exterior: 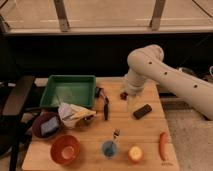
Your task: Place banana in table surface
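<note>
**A:** Where is the gripper (131,100)?

**B:** At the end of the cream-white robot arm (150,67). The arm reaches in from the right and bends down over the far middle of the light-brown wooden plank table (142,132). The gripper hangs just beside a small dark-red object (122,95) and just behind a flat black rectangular block (142,111).

**A:** Spread or pressed together?

**B:** I cannot tell. The arm's wrist covers most of it.

**A:** And the small pale-yellow, slightly curved banana (82,114)?

**B:** It is on the table, left of centre, lying against a white jug (67,111). Both are just in front of the near right corner of the green rectangular tray (70,78). The banana is well apart from the gripper.

**A:** What else sits there?

**B:** A slender dark tool (106,107) lies between the jug and the black block. Along the near edge, left to right, there is a round orange-red bowl (65,148), then a blue cup (109,148) with a utensil sticking out. After those come a round yellow fruit (135,153) and an orange-red stick (162,145). A dark maroon bowl (40,127) holding a flat grey-blue thing (50,125) stands at the left edge, beside a black chair (17,102).
</note>
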Controlling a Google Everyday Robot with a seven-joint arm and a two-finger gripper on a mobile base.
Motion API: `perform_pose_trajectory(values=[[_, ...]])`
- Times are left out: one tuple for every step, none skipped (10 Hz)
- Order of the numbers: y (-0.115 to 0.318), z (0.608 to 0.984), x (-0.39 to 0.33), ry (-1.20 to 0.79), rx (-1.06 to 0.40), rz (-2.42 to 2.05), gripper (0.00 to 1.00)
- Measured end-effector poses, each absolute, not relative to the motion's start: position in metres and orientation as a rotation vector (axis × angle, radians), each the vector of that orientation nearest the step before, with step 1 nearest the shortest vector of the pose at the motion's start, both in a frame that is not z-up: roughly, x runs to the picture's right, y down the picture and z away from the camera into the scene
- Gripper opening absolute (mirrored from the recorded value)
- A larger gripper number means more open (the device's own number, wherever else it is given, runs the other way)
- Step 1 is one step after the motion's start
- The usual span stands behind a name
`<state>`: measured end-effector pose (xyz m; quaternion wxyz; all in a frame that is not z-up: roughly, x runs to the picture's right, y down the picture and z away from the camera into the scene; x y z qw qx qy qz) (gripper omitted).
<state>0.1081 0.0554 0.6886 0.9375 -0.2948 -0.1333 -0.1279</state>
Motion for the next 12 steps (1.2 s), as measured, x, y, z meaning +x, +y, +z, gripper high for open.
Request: perform_pose_trajectory(values=[[0.054,0.689,0.106,-0.275,-0.599,-0.262,0.65],[0.055,0.692,0.104,-0.285,-0.593,-0.261,0.65],[0.056,0.696,0.099,-0.298,-0.59,-0.259,0.65],[0.058,0.703,0.086,-0.318,-0.59,-0.259,0.65],[0.06,0.71,0.07,-0.34,-0.591,-0.253,0.65],[0.063,0.718,0.051,-0.365,-0.593,-0.248,0.65],[0.067,0.726,0.033,-0.393,-0.597,-0.243,0.65],[0.072,0.735,0.014,-0.421,-0.604,-0.242,0.65],[0.076,0.744,-0.003,-0.441,-0.607,-0.242,0.65],[0.082,0.755,-0.021,-0.465,-0.612,-0.238,0.65],[0.087,0.763,-0.029,-0.478,-0.617,-0.232,0.65],[0.093,0.772,-0.039,-0.497,-0.623,-0.22,0.65]])
